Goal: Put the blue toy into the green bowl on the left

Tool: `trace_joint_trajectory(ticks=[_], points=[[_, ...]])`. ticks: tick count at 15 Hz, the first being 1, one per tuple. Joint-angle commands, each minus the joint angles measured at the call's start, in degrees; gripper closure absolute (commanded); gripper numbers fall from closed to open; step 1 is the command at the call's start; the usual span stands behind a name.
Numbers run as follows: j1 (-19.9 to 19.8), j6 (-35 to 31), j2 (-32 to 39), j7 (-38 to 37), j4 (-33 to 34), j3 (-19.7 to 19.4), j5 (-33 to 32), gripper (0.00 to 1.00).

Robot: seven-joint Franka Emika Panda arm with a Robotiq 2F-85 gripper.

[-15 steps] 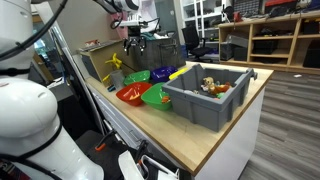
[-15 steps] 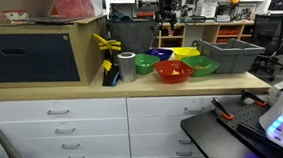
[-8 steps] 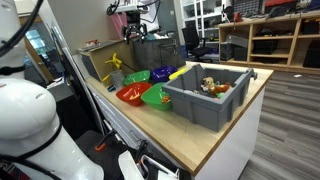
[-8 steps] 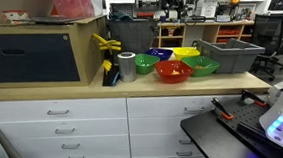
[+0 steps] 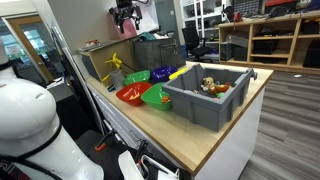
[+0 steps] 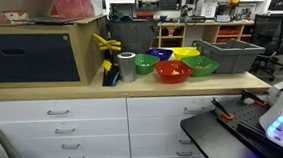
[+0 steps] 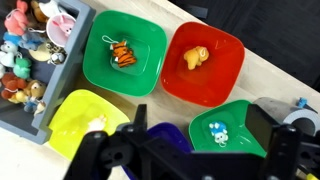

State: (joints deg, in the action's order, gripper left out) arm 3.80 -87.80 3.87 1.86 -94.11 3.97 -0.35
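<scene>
The blue toy (image 7: 217,130) lies inside the lime-green bowl (image 7: 246,110), seen in the wrist view at the lower right. This bowl also shows in both exterior views (image 5: 137,76) (image 6: 144,62), at the end of the row next to a silver can. My gripper (image 7: 190,160) is open and empty, and hangs high above the bowls. In an exterior view it is near the top of the picture (image 5: 124,12). Its dark fingers cover part of the blue bowl (image 7: 170,135).
A darker green bowl (image 7: 125,55) holds an orange striped toy. A red bowl (image 7: 205,65) holds an orange toy. A yellow bowl (image 7: 80,120) is beside them. A grey bin (image 5: 205,95) with several toys stands on the wooden counter (image 6: 131,88). The silver can (image 6: 125,65) and a yellow clamp (image 6: 108,49) are beside the bowls.
The gripper has risen away from the bowls and is now at the top edge of one exterior view. The bowls and toys have not moved.
</scene>
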Motion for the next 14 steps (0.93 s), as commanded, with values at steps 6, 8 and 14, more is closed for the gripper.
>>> trace_joint_trajectory(ticks=[6,8,14], points=[[0.83,-0.68,-11.45,-5.54,-11.54,0.72,-0.61,0.00],[0.80,-0.64,-13.33,-5.80,-13.43,0.77,-0.58,0.00],[0.79,-1.02,-13.63,-5.82,-14.22,0.77,-0.58,0.00]])
